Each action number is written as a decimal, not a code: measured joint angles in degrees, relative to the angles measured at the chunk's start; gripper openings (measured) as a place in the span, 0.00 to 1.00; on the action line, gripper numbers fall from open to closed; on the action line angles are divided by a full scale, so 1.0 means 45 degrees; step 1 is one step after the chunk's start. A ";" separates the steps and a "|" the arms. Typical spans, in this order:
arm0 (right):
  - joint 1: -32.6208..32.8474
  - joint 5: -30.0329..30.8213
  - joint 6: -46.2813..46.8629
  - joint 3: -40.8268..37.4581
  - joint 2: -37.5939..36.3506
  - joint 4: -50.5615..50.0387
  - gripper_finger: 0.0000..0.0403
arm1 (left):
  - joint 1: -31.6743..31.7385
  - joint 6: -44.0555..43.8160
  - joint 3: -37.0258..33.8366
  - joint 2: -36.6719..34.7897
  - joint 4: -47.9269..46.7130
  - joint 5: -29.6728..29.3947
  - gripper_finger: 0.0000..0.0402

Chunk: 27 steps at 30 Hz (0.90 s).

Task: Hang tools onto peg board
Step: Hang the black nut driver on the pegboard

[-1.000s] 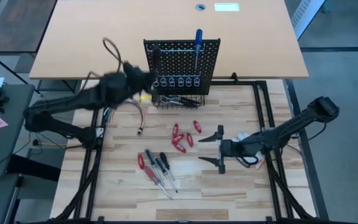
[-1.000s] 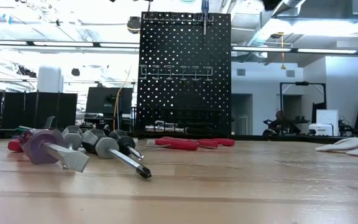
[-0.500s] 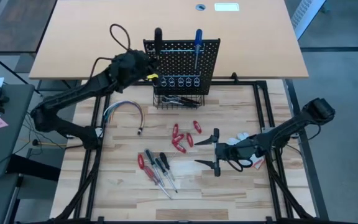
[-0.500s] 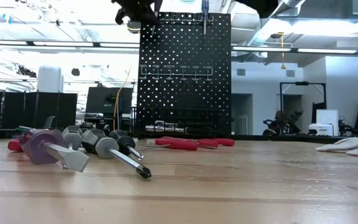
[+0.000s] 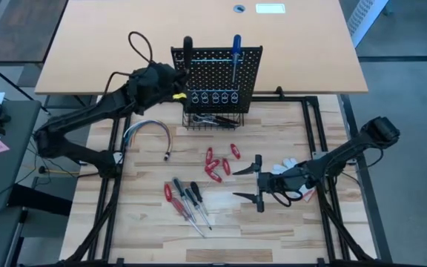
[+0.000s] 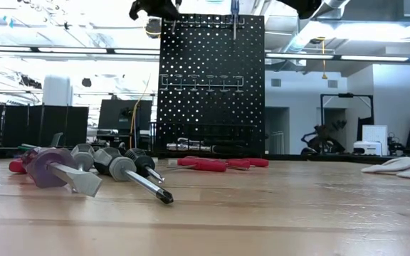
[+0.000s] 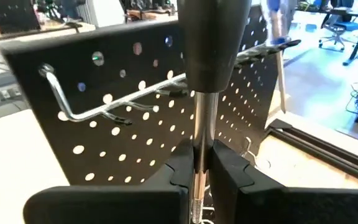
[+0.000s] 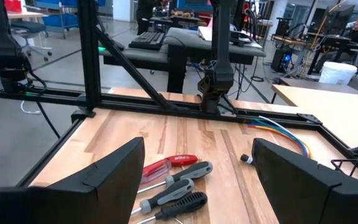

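Note:
The black peg board [image 5: 217, 74] stands upright at the table's far middle, with a blue-handled screwdriver [image 5: 236, 48] hanging from its top. My left gripper [image 5: 176, 81] is at the board's top left corner, shut on a black-handled screwdriver [image 5: 188, 44]. In the left wrist view the board's silver wire rail [image 7: 123, 102] runs just behind that tool. Other screwdrivers [image 5: 187, 199] and small red-handled tools [image 5: 217, 163] lie flat on the table. My right gripper [image 5: 258, 183] hovers open over the table to the right of them, holding nothing. My left gripper pinches the screwdriver's bare metal shaft [image 7: 199, 155] between its two fingers, a little below the black handle [image 7: 213, 43]. The fingers [image 7: 232, 171] come in about level from the table's left and lie across the shaft. The tool stands upright, handle up, lifted clear.
A bundle of multicoloured wires [image 5: 150, 130] lies left of the board's wire basket [image 5: 212, 120]. A white glove [image 5: 288, 167] lies beside my right gripper. The tan desk [image 5: 110, 44] lies behind the board. In the low view the loose screwdrivers [image 6: 112, 167] lie near left.
My left gripper has swung toward the table's far edge, from left of the board to its top left corner. It carries the black-handled screwdriver, whose handle now stands above the board's top edge. It has stayed shut.

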 joint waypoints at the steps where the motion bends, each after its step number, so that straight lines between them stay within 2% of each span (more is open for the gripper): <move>1: 0.0000 0.0000 0.0000 0.0000 0.0000 0.0001 0.76 | -0.0016 0.0039 0.0000 -0.0073 -0.0013 -0.0189 0.04; 7: 0.0000 0.0000 0.0092 0.0000 0.0000 0.0016 0.76 | 0.0483 -0.0053 0.0000 -0.0141 -0.0150 -0.0476 0.04; 18: -0.0005 0.0000 0.0102 0.0000 0.0000 0.0016 0.76 | 0.1287 -0.0113 -0.0807 -0.0148 0.0373 0.0389 0.05; 27: -0.0008 0.0000 0.0131 0.0000 0.0000 0.0113 0.76 | 0.1566 -0.0259 -0.0920 -0.0141 0.0470 0.0416 0.06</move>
